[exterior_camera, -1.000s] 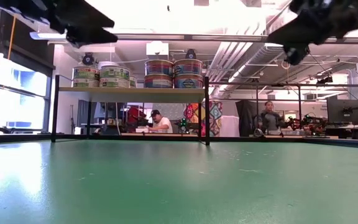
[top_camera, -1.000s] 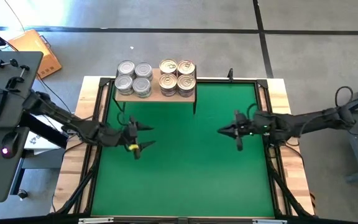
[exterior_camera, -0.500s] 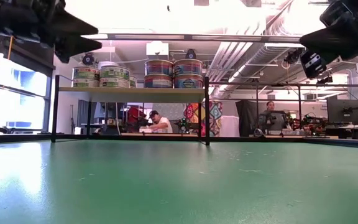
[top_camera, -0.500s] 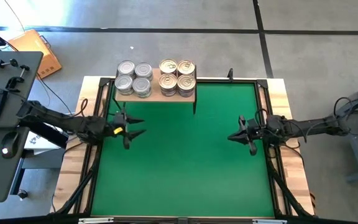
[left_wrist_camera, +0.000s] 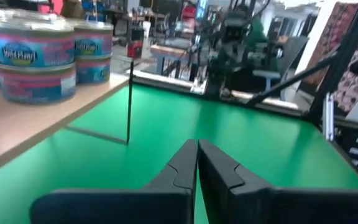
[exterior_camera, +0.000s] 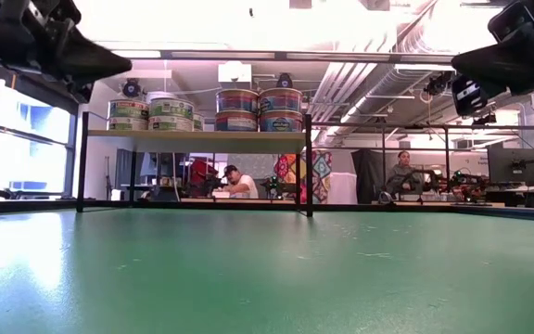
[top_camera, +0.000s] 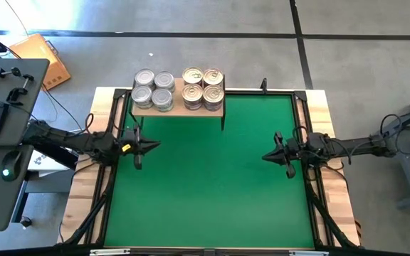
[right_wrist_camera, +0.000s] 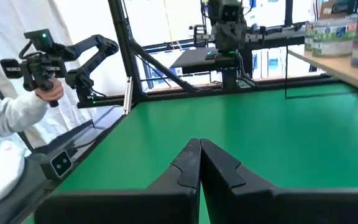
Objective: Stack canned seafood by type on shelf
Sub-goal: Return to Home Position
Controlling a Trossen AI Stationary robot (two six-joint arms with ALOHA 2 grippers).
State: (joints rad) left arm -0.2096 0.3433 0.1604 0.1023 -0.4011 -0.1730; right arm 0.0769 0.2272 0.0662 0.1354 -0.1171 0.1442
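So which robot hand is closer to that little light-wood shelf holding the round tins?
Left. The left hand hangs just in front of the light-wood shelf, near its left end; the right hand is farther off, beyond its right end.

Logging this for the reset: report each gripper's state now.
Left gripper: shut, holding nothing, above the green mat's left edge.
Right gripper: shut, holding nothing, above the mat's right edge.

- Left gripper (top_camera: 152, 145): jaws pressed together, tip pointing toward the right arm; arm extended from the left side.
- Right gripper (top_camera: 267, 156): jaws pressed together, mirrored pose, facing left.
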